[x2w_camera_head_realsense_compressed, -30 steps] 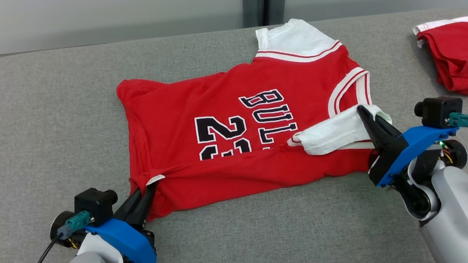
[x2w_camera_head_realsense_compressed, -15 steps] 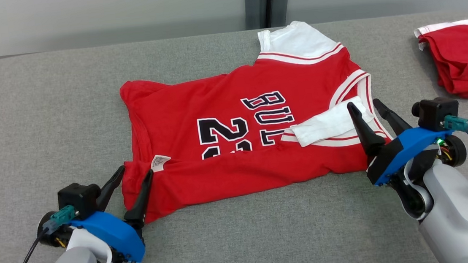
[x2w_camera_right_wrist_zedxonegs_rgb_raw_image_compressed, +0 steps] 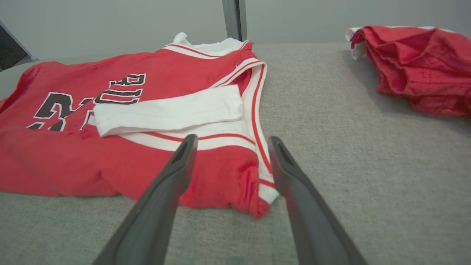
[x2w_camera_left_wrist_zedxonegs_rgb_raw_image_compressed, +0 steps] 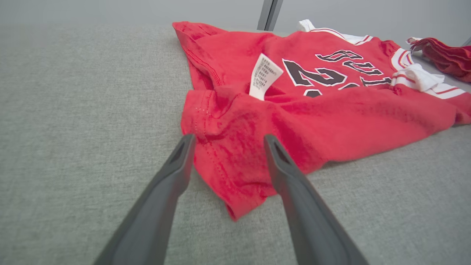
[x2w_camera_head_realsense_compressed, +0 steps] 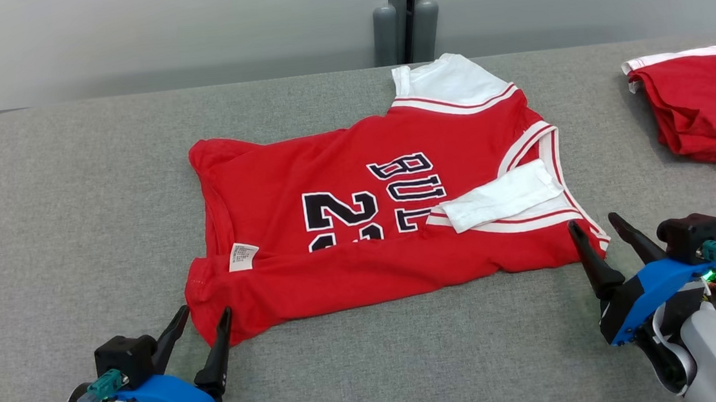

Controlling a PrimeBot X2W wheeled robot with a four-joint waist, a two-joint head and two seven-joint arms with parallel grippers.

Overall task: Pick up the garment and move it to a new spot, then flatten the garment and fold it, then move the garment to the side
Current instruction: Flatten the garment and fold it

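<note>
The garment is a red jersey with black lettering and white sleeves, lying on the grey table with its near edge folded up over the front. A white care label sticks out at the fold's left end. My left gripper stands open just short of the garment's near left corner, holding nothing. Open too, my right gripper sits at the near right corner, which lies between its fingers' line without being gripped. A white sleeve lies folded across the chest.
A second red garment with white trim lies bunched at the table's far right. A grey post rises behind the table's far edge. Bare grey table stretches to the left and along the front.
Both grippers opened and let go of the garment's folded edge, then drew back toward me. The fold stays laid over the front. The head camera tilted slightly.
</note>
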